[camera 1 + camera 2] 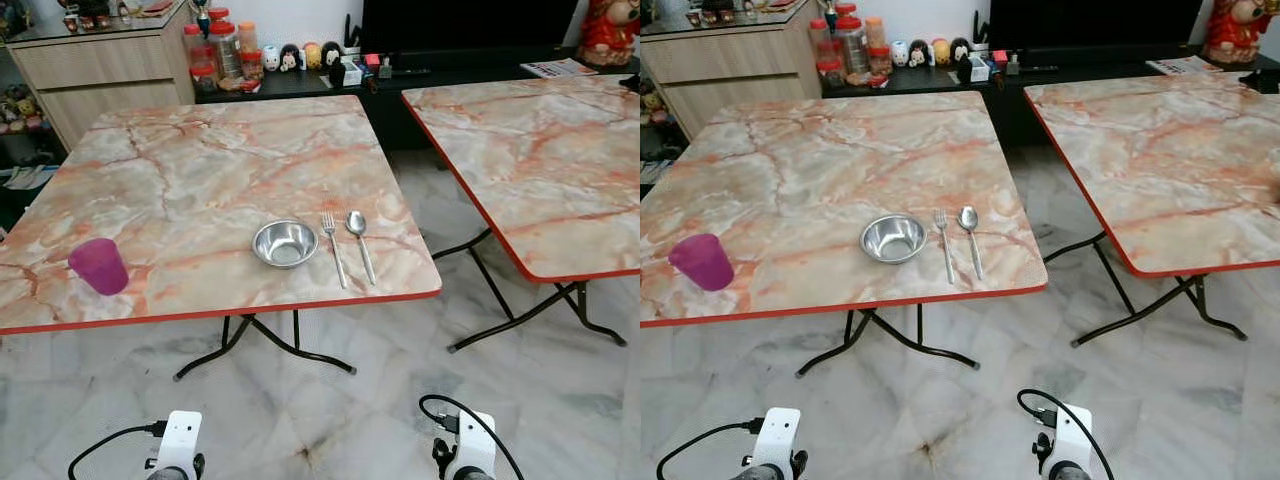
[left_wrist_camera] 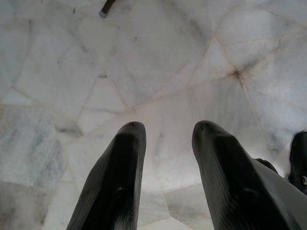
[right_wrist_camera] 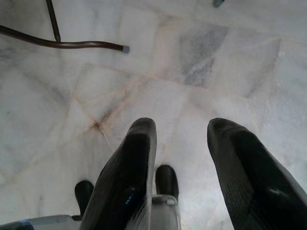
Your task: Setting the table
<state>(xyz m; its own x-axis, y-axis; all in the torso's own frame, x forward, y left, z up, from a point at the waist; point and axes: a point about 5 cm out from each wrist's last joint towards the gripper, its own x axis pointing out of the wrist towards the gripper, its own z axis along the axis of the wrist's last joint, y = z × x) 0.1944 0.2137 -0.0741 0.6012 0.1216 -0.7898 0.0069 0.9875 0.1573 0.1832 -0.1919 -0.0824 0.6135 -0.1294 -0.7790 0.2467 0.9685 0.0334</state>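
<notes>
No writing can be read. On the marble-pattern desk (image 1: pixel 200 170), a purple cup (image 1: pixel 99 266) stands at 8 o'clock, then a steel bowl (image 1: pixel 285 243), fork (image 1: pixel 334 249) and spoon (image 1: pixel 360 243) near 5 o'clock. A second desk (image 1: pixel 540 160) stands at 3 o'clock. Left tool (image 2: pixel 165 139) and right tool (image 3: pixel 180 136) hang over the marble floor (image 1: pixel 380 400), fingers apart, holding nothing.

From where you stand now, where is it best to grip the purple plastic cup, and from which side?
Probably grip the purple plastic cup across its side wall near the middle, coming level from the marble table's near red edge with the left gripper. It stands upright, open upward, close to that edge, alone.
</notes>
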